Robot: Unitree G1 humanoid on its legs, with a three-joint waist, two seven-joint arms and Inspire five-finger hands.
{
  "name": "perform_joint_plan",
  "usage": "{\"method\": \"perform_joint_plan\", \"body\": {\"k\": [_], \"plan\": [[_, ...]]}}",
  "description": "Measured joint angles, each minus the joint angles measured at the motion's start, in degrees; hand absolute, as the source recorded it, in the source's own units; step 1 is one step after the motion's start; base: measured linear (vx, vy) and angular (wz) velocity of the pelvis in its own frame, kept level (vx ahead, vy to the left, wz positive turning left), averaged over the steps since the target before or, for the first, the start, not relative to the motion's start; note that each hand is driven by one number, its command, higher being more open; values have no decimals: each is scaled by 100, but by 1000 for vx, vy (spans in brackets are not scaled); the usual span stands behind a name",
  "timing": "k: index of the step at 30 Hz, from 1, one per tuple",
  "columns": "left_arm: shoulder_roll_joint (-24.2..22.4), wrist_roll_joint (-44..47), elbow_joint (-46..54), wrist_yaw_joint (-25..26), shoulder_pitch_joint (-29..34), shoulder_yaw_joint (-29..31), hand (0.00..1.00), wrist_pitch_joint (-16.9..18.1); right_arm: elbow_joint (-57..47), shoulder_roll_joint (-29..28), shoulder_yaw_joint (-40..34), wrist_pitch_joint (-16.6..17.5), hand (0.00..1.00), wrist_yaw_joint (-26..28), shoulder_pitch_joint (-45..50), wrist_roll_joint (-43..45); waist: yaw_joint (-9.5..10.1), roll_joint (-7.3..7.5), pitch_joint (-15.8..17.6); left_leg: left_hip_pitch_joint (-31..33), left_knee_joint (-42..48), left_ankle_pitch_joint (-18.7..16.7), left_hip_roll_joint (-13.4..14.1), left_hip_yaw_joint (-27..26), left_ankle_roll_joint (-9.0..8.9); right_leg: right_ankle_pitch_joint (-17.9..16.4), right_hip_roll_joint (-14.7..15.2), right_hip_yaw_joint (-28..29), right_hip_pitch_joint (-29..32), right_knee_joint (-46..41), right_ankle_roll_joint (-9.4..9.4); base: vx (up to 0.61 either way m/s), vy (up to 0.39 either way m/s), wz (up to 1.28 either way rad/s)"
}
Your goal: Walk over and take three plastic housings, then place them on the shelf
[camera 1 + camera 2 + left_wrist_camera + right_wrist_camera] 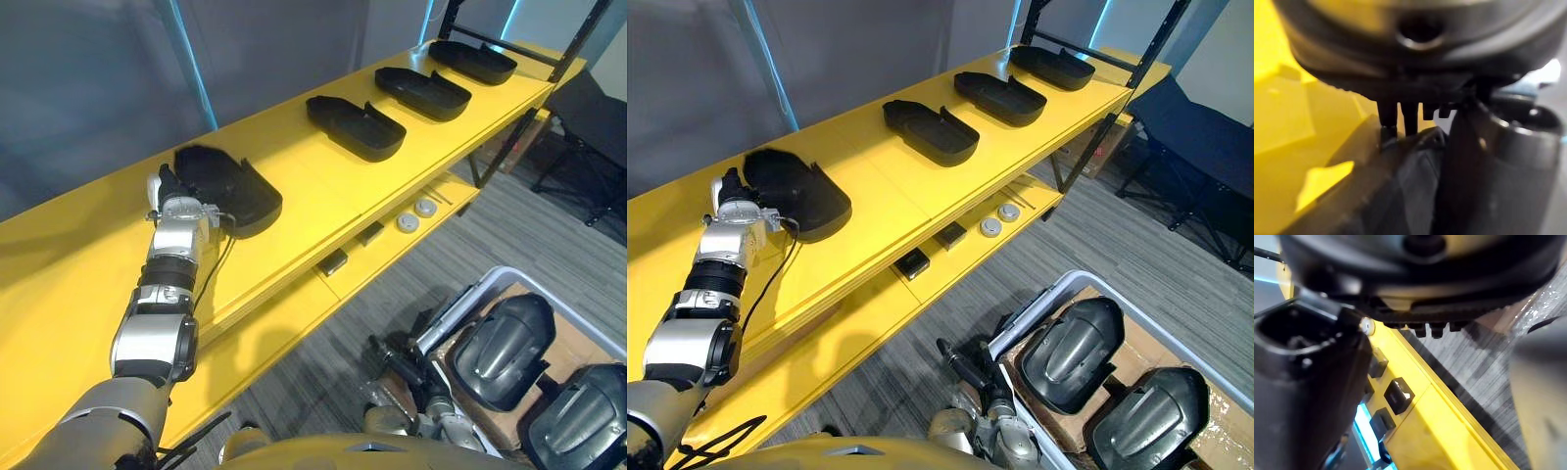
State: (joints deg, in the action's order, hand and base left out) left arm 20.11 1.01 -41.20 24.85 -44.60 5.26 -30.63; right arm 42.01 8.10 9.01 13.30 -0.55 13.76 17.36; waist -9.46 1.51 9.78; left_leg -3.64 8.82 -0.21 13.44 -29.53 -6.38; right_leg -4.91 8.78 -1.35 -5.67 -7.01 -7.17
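4 housings [356, 128] lie on the yellow shelf [323, 201], so placing looks done. The left hand [168, 192] is at the nearest housing [233, 186], its hold impossible to tell; the right hand [975, 382] hangs slack, empty.

shelf [323, 196]: bright yellow, plain; uprights [509, 137] black
near housing [240, 191]: matt black; left hand [167, 186] beside it silver, fingers black
second housing [355, 127]; third housing [423, 93]; far housing [472, 61]: same black
left bin housing [502, 351]; right bin housing [578, 416]: dark grey, glossy highlights
bin [460, 304]: pale grey-white rim; cardboard [576, 343] brown
small box [333, 261]: black; disc [425, 208]: pale silver
floor [509, 235]: grey carpet, fine streaked weave
wall [98, 88]: blue-grey; light strip [191, 64] cyan
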Motion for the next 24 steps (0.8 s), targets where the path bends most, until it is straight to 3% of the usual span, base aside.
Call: {"method": "perform_joint_plan", "body": {"k": [4, 8, 12, 17, 24], "plan": [[2, -606, -11, -146, -1, -297, 100, -163, -1, 25, -3, 4, 100, 43, 83, -2, -11, -2, -36, -86, -33, -3, -3, -45, -4, 0, -1, 32, -48, 5, 1, -9, 2, -5], [18, -633, -10, -161, 0, -517, 100, -239, 5, 48, 6, 96, 100, 49, 134, -15, -11, -11, -50, -140, -178, 63, -46, -53, -7, 4, 3, 34, -42, 7, 7, -33, -4, 0], [23, -295, -10, 69, 34, -605, 100, -207, -41, 52, 72, 569, 100, -23, 280, -15, -13, -56, -79, -203, -334, 159, -82, -66, -3, 9, 2, 33, -38, 6, 15, 0, 0, 0], [87, 403, 154, 679, 252, -596, 100, 281, -924, 61, 351, 861, 100, -391, 664, -133, -28, -85, -96, -263, -442, 229, -94, -85, -10, 7, -9, 37, -41, 3, 21, 1, -3, -1], [675, 538, 1697, 1542, 456, -655, 100, 1136, -2222, 72, 304, 1276, 100, -723, 704, -141, -4, -17, -151, -247, -525, 275, -117, -15, -11, -7, -10, -33, -40, -2, 43, 5, -9, 5]]}}
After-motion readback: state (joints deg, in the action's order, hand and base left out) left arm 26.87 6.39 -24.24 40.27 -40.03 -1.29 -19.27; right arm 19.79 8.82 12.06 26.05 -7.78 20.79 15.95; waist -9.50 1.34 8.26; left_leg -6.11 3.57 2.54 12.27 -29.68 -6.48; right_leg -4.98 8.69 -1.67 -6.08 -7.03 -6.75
